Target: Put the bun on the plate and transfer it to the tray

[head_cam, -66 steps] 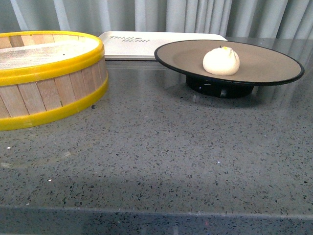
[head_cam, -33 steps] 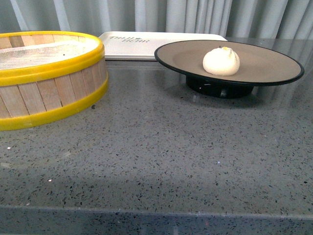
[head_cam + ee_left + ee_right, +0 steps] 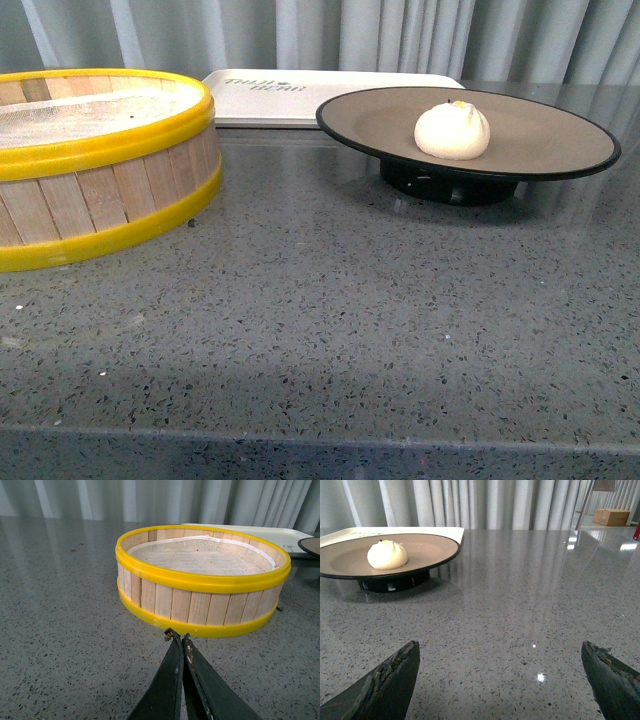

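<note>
Sitting on the plate (image 3: 560, 135), the bun (image 3: 452, 130) makes step one look done. Plate stands on the bench (image 3: 350, 320), right of centre in the front view. Tray (image 3: 300, 95) lies just behind it, running off toward the left; touching or not, can't tell. Right tool (image 3: 500, 645) is spread wide and empty, with the plate ahead of it. Left tool (image 3: 179, 636) is pinched together and empty, facing the steamer basket (image 3: 100, 190). Right arm judged nearer; the carry likely goes back and leftward.
</note>
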